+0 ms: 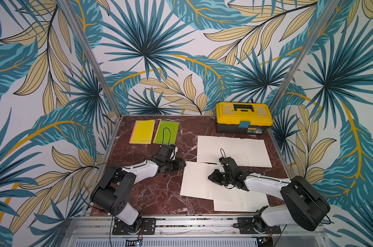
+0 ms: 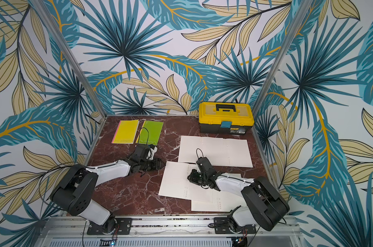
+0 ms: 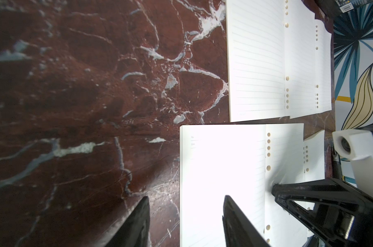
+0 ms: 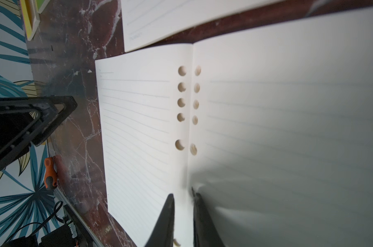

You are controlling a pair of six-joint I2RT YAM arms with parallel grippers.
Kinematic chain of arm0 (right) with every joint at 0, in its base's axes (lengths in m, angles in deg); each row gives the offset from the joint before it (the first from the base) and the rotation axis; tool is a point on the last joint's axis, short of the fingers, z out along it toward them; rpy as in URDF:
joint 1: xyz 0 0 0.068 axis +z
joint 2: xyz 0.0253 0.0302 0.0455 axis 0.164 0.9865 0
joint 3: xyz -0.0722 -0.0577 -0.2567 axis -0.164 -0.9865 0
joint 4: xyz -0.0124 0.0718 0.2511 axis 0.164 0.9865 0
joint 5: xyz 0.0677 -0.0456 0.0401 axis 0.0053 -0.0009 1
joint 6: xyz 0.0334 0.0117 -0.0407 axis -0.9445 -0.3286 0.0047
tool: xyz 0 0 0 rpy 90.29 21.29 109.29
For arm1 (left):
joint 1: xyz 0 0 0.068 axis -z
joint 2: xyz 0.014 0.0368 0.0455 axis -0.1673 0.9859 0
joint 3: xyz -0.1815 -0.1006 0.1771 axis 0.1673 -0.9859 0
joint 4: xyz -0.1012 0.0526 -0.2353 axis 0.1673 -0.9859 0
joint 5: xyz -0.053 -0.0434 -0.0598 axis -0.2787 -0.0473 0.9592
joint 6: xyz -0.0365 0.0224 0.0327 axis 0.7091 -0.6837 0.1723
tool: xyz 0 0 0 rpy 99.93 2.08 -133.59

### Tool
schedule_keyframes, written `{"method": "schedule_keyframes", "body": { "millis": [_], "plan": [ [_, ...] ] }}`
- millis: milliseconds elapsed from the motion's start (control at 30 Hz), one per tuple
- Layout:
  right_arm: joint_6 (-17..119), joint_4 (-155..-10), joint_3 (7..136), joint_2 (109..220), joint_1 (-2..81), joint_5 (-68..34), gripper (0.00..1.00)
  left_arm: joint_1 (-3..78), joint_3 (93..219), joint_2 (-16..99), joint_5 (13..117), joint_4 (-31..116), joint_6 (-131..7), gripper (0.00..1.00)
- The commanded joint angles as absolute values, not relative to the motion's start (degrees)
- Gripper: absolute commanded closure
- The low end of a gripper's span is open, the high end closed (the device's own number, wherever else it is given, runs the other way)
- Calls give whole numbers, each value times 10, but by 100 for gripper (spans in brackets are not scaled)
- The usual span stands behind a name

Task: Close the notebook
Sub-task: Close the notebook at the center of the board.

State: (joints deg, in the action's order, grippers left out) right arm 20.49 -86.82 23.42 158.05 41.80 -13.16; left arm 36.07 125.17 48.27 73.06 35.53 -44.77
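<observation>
The worktop (image 1: pixel 151 192) was pretty crowded with paper. The notebook (image 1: pixel 194 181) that mattered lay open flat at the middle-front, between the two arms. A second open notebook (image 1: pixel 232 149) sat just beyond it, and a third notebook (image 1: pixel 251 203) peeked out from under its near edge.

The right gripper (image 4: pixel 182 193) had its fingers (image 4: pixel 166 218) pinched nearly together on the right-hand leaf, right beside the punched holes, and the paper puckered at the tip. The left gripper (image 3: pixel 186 197) was released and empty, straddling the notebook's left edge with one finger over the page and one over bare marble.

My take: that leaf wanted swinging up and over the spine toward the left in a round arc. Dragging it flat would probably crease or tear such a thin sheet. A pinch that close to the spine gives little leverage, so go slow. I'd also back the left fingers off first, since they sat where the leaf would land.

Orientation: the spine ran roughly front to back, a touch skewed, with the header lines at the far end. That was each page's long axis, while the open spread was longer side to side.
</observation>
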Motion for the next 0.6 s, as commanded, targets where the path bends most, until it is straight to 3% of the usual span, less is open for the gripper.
{"method": "schedule_keyframes", "body": {
  "millis": [0, 567],
  "plan": [
    [188, -870, 212, 1604, 421, -147, 82, 366, 1251, 492, 734, 363, -444, 44],
    [187, -891, 239, 1701, 432, -117, 83, 372, 1241, 503, 716, 348, -446, 44]
  ]
}}
